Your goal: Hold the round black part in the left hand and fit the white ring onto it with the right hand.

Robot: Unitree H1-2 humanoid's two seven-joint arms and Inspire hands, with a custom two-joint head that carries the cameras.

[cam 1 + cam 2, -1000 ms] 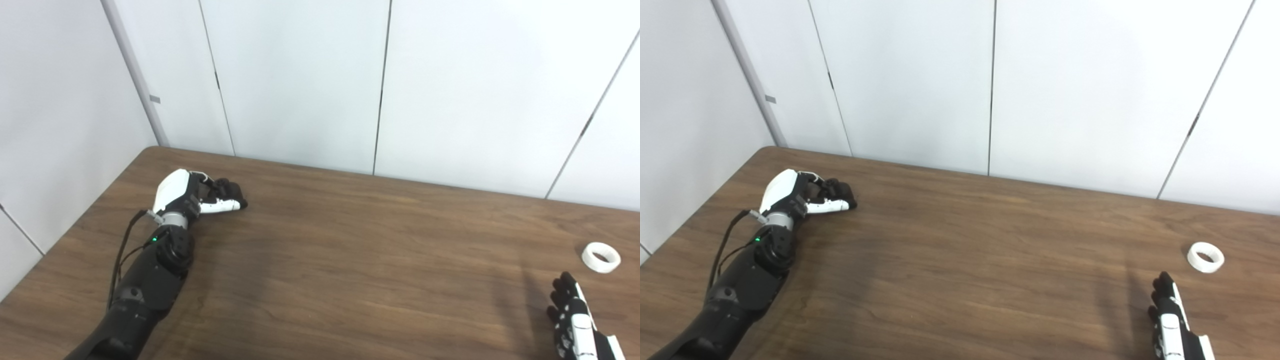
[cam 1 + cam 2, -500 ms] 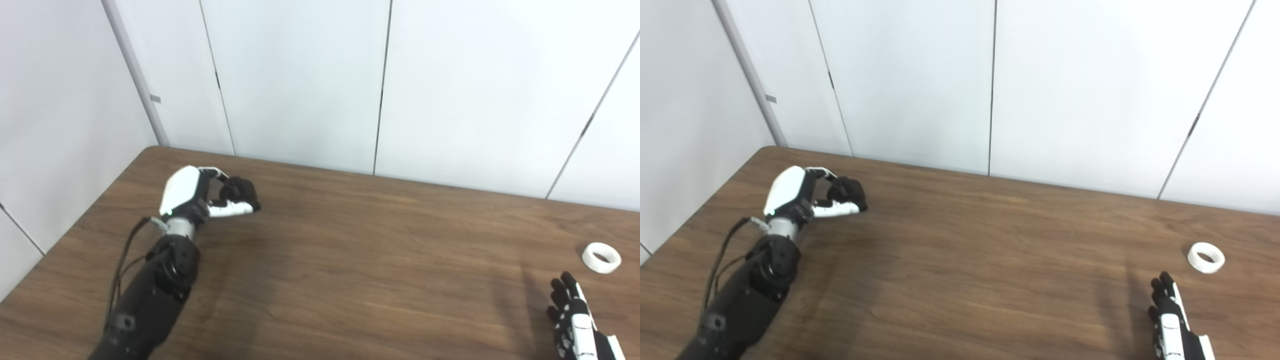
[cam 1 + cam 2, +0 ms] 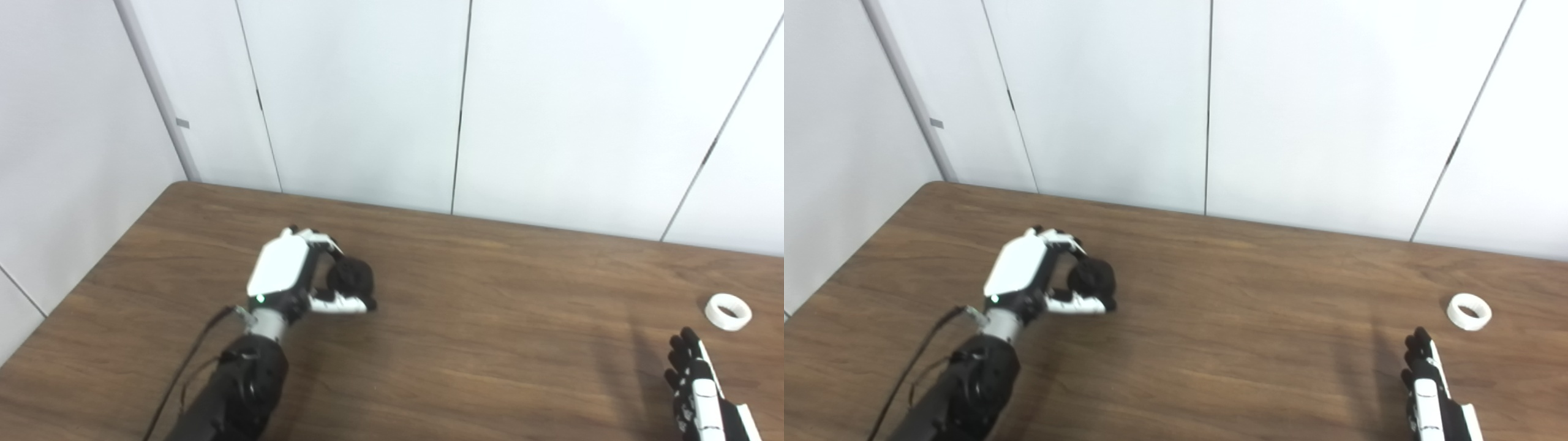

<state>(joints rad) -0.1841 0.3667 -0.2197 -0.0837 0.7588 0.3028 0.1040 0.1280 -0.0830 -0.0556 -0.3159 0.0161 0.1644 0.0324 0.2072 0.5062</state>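
The left robot hand (image 3: 294, 278) pinches the round black part (image 3: 350, 277), now carried from the tabletop's (image 3: 490, 343) left edge toward its open middle. The right robot hand (image 3: 698, 392), fingers spread, waits near the white ring (image 3: 727, 311), which lies unmoved by the right edge.

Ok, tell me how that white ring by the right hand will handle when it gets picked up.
The white ring looks small and thin-walled, so probably light. It keeps a clean round shape lying flat on the table, so likely stiff. Tipped onto its edge, it could roll; the right hand should probably pinch across the rim.
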